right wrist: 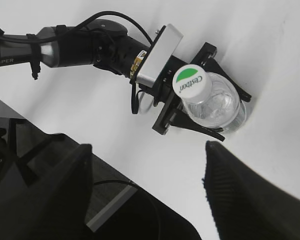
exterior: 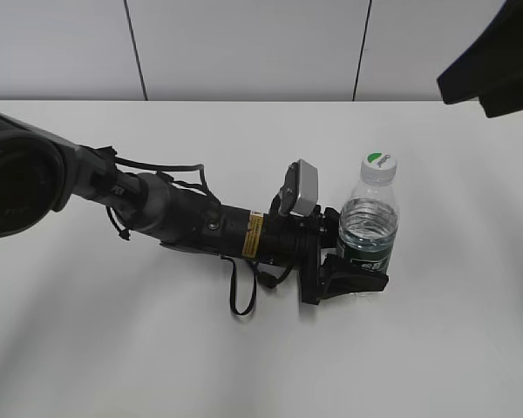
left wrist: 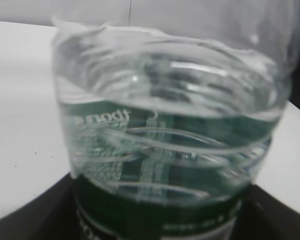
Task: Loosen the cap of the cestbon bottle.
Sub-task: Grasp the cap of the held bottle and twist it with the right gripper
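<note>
The cestbon bottle [exterior: 369, 228] stands upright on the white table, clear and ribbed, with a dark green label band low on its body. Its white cap [exterior: 377, 165] with a green patch is on the neck. My left gripper [exterior: 353, 261] is shut on the bottle's lower body. In the left wrist view the bottle [left wrist: 170, 145] fills the frame. In the right wrist view the cap [right wrist: 190, 82] and bottle [right wrist: 217, 107] lie below and ahead. My right gripper [right wrist: 147, 160] is open and empty, high above the table, apart from the bottle.
The white table [exterior: 436, 348] ends at a pale panelled wall behind. The left arm [exterior: 157, 209] lies low across the table's left half. Part of the right arm [exterior: 497, 61] shows at the top right. A dark surface edge [right wrist: 50, 200] shows below the right gripper.
</note>
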Motion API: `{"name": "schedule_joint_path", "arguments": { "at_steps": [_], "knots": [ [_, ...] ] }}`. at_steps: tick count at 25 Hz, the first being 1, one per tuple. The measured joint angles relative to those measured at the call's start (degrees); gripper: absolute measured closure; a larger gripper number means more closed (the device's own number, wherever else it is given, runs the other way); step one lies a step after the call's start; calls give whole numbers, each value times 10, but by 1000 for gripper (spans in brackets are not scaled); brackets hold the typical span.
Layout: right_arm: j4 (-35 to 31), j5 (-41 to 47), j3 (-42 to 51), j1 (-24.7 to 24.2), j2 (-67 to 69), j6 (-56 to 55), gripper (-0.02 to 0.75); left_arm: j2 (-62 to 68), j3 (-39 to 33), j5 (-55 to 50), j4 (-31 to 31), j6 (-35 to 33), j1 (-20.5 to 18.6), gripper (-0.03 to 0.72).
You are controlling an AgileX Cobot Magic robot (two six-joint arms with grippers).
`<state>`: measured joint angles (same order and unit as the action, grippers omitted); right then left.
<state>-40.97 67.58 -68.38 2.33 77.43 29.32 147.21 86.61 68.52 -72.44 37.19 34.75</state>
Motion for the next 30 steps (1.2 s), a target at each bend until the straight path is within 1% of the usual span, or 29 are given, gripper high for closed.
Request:
{"name": "schedule_joint_path", "arguments": {
  "at_steps": [4,7,9,11,17,30],
  "knots": [
    [39,16,-67,51,55,-44,211,0,0,-1,0,0,0,153],
    [93,17,-119,88,93,-95,211,0,0,-1,0,0,0,153],
    [126,17,-147,106,116,-125,211,0,0,-1,0,0,0,153],
    [138,19,-169,119,135,-140,211,0,0,-1,0,0,0,153],
    [155,19,-183,134,183,-174,211,0,0,-1,-1,0,0,153],
    [173,20,-184,134,262,-206,211,0,0,-1,-1,0,0,153]
  ]
}}
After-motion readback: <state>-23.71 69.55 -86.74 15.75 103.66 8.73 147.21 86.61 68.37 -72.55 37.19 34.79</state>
